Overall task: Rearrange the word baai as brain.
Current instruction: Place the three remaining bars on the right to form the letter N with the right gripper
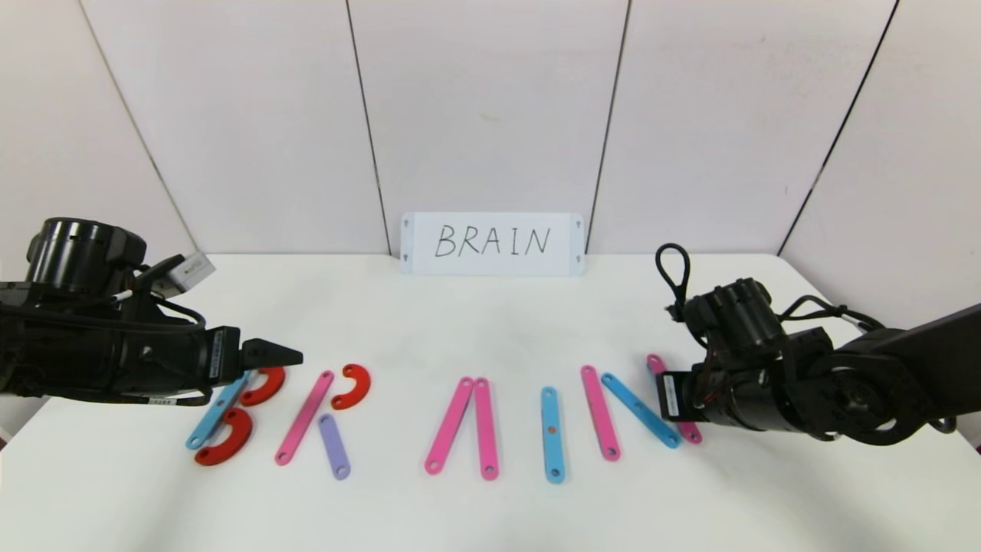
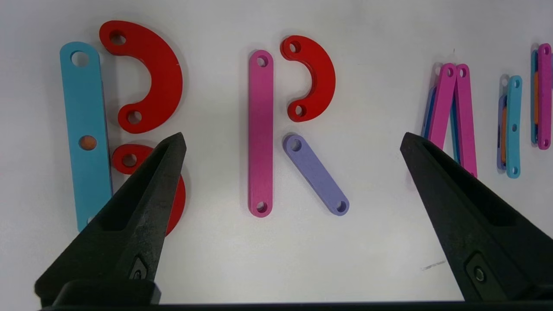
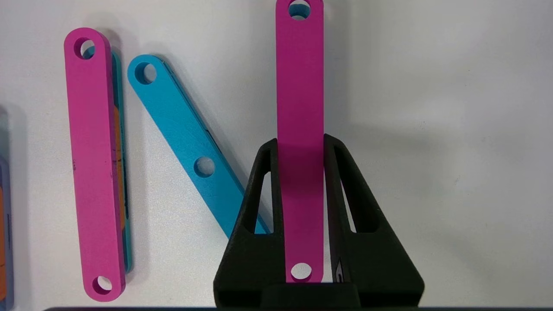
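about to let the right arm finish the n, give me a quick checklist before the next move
1. Right gripper shut on the pink bar: ok, the bar sits clamped between its fingers.
2. N's other strokes laid: ok, the pink upright and blue diagonal lie flat on the table.
3. Held bar's far end close to the diagonal's far end: cannot tell.
4. Left gripper out of the way: ok, open and empty above the B and R.
5. R built: ok, pink stem, red curve, purple leg.
6. Card reading BRAIN visible: ok.
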Controlling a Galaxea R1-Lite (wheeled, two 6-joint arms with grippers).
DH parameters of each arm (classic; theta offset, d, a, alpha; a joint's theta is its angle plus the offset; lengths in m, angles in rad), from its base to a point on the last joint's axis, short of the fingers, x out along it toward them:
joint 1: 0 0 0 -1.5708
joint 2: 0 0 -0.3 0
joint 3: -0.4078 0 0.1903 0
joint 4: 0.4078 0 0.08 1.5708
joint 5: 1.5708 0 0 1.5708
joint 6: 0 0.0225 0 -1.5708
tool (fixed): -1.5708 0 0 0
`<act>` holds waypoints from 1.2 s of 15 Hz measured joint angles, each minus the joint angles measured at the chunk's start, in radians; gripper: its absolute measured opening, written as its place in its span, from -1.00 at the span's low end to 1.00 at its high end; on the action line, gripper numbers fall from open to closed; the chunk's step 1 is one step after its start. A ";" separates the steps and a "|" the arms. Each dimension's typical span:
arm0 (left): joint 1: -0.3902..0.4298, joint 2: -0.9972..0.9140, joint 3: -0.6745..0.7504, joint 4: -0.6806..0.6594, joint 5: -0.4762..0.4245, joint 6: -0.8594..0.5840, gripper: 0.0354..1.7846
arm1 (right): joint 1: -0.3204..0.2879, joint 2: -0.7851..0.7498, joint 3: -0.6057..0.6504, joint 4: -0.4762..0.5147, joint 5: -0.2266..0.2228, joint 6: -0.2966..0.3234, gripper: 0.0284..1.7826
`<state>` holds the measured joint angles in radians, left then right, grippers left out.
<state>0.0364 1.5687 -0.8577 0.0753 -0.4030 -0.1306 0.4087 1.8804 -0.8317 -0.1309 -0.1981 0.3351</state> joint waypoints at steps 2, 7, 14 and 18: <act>0.000 -0.001 0.000 0.000 -0.001 0.000 0.95 | 0.000 -0.001 0.001 0.000 0.000 0.003 -0.70; 0.000 0.000 -0.001 0.000 -0.005 0.000 0.95 | 0.001 -0.007 0.003 0.001 0.003 0.009 -0.70; 0.000 0.000 0.000 0.000 -0.006 0.000 0.95 | -0.002 -0.007 0.006 0.000 0.008 0.017 -0.35; 0.000 0.000 0.000 0.000 -0.006 0.000 0.95 | -0.005 -0.014 0.008 0.000 0.008 0.019 0.40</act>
<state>0.0364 1.5691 -0.8572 0.0749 -0.4087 -0.1309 0.4036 1.8660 -0.8240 -0.1306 -0.1900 0.3540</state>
